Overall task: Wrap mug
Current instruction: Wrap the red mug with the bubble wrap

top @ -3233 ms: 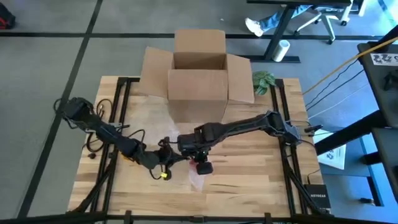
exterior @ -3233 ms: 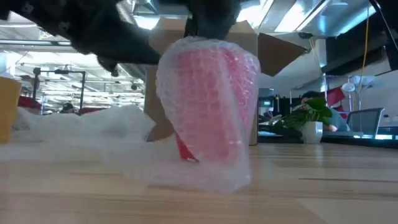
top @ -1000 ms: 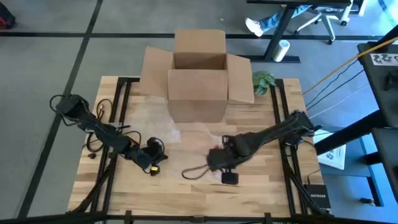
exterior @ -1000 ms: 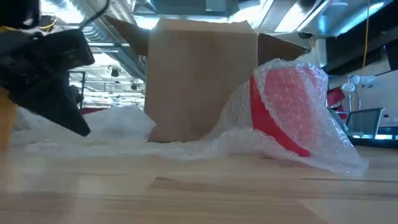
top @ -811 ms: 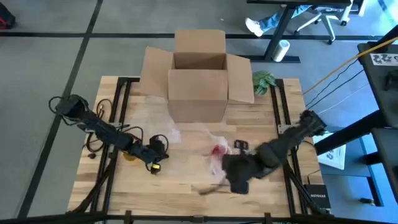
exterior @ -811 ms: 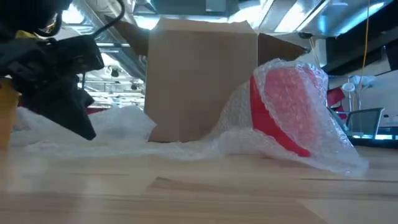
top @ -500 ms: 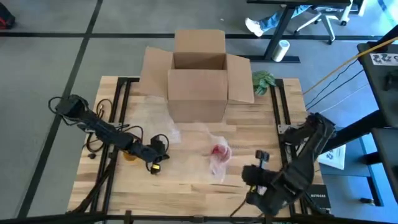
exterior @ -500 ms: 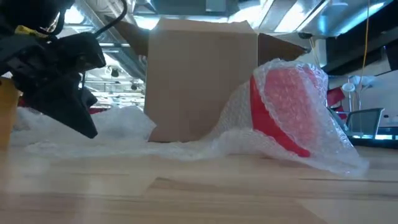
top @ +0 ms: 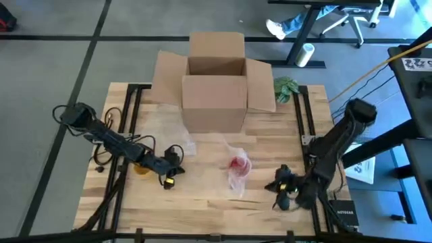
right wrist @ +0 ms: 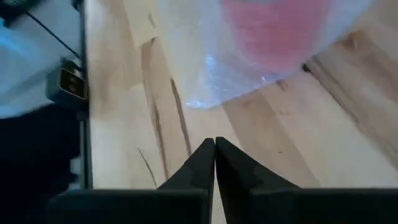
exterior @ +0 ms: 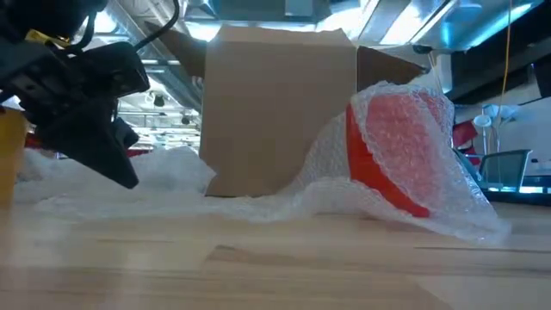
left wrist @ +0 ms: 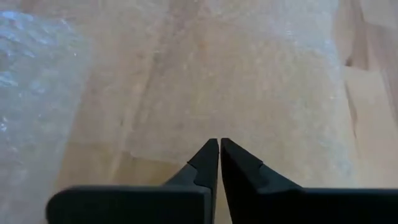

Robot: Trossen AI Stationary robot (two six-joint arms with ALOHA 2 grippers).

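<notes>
We find the red mug [top: 238, 163] lying tilted on its side near the middle of the wooden table [top: 202, 202], just in front of the open cardboard box [top: 214, 84]. It sits loosely inside a sheet of bubble wrap [top: 236, 177] — the low view shows the wrap draped over it and trailing across the boards toward the left, with the mug's open end partly uncovered.

The right gripper [top: 282, 183] hangs over the near right part of the table, apart from the mug and holding nothing; its wrist view shows the two fingers [right wrist: 202, 163] pressed together, with the wrapped mug ahead of them.

The left gripper [top: 169, 163] rests low on the left side of the table, well apart from the mug. Its fingers [left wrist: 208, 163] are likewise together and empty, and they point over a further stretch of bubble wrap flat on the wood.

A small green plant [top: 285, 88] stands at the far right, beside the box.
</notes>
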